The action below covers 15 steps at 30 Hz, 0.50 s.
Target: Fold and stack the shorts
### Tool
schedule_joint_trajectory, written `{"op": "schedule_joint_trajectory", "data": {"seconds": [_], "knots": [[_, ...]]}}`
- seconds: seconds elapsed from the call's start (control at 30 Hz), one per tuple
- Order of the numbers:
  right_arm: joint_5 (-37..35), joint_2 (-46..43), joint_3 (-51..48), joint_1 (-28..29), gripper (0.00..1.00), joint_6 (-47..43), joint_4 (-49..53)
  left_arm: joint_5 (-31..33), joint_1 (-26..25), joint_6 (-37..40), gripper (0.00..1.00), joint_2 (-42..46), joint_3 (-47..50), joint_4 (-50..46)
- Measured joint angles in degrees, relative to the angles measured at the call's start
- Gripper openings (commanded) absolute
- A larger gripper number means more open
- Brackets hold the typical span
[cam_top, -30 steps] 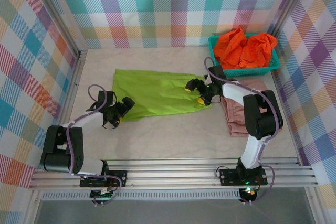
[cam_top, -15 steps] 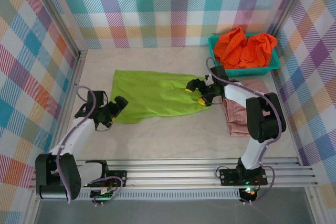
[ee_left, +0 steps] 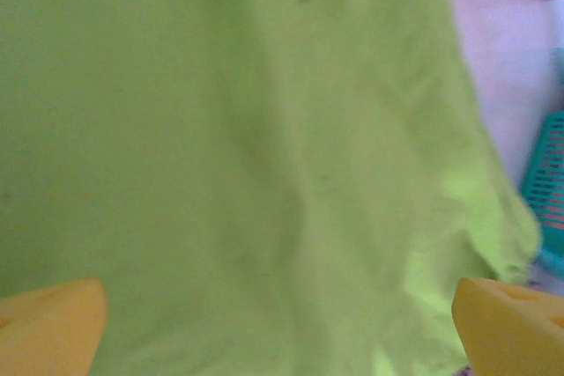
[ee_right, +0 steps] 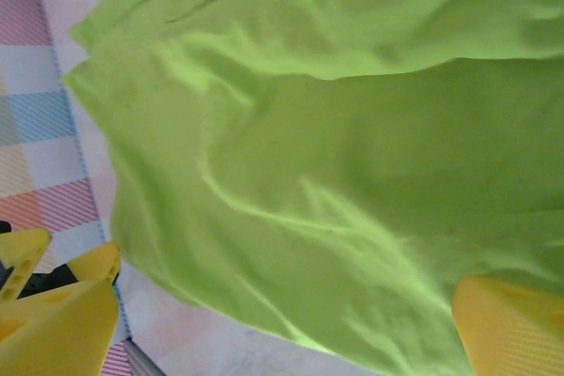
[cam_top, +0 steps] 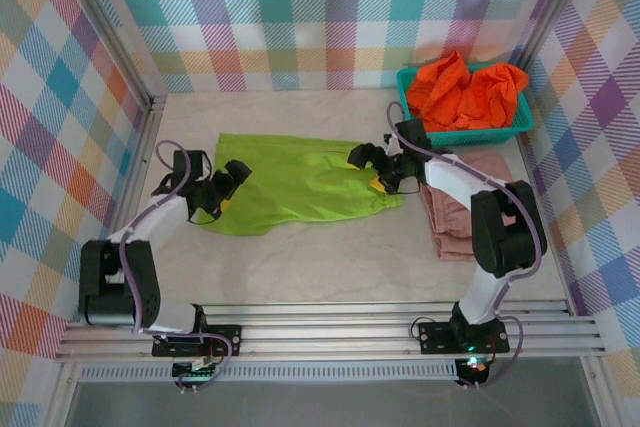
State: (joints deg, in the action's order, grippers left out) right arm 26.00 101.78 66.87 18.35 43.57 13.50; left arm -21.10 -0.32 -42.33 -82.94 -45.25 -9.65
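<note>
The lime green shorts (cam_top: 300, 185) lie spread flat in the middle of the table. My left gripper (cam_top: 229, 183) hovers open over their left edge, and green cloth (ee_left: 264, 147) spans the gap between its yellow fingertips (ee_left: 53, 323). My right gripper (cam_top: 368, 169) stands open over the right edge of the green shorts (ee_right: 335, 156), with nothing pinched between its fingertips (ee_right: 507, 328). The dusty pink shorts (cam_top: 452, 229) lie folded at the right, partly under my right arm. The bright orange shorts (cam_top: 465, 92) are heaped in the basket.
A teal plastic basket (cam_top: 470, 135) stands at the back right corner. Checked walls close in the table on three sides, with a metal rail along the left edge (cam_top: 140, 182). Bare tabletop (cam_top: 320, 257) lies in front of the green shorts.
My left gripper has swung away from me, up onto the left edge of the green shorts. My right gripper has risen slightly. Both stay open.
</note>
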Motion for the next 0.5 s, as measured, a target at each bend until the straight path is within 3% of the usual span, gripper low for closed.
{"op": "schedule_joint_trajectory", "data": {"seconds": [0.23,0.5], "knots": [[-1.29,2.73,-0.92,-0.44,0.97,-1.25,0.55,4.33,0.04,1.64,1.0,-2.82,4.76,2.43],[1.14,-0.94,-7.52,-0.52,0.97,-0.68,-2.45,7.91,1.2,2.8,1.0,4.2,10.64,1.75]]}}
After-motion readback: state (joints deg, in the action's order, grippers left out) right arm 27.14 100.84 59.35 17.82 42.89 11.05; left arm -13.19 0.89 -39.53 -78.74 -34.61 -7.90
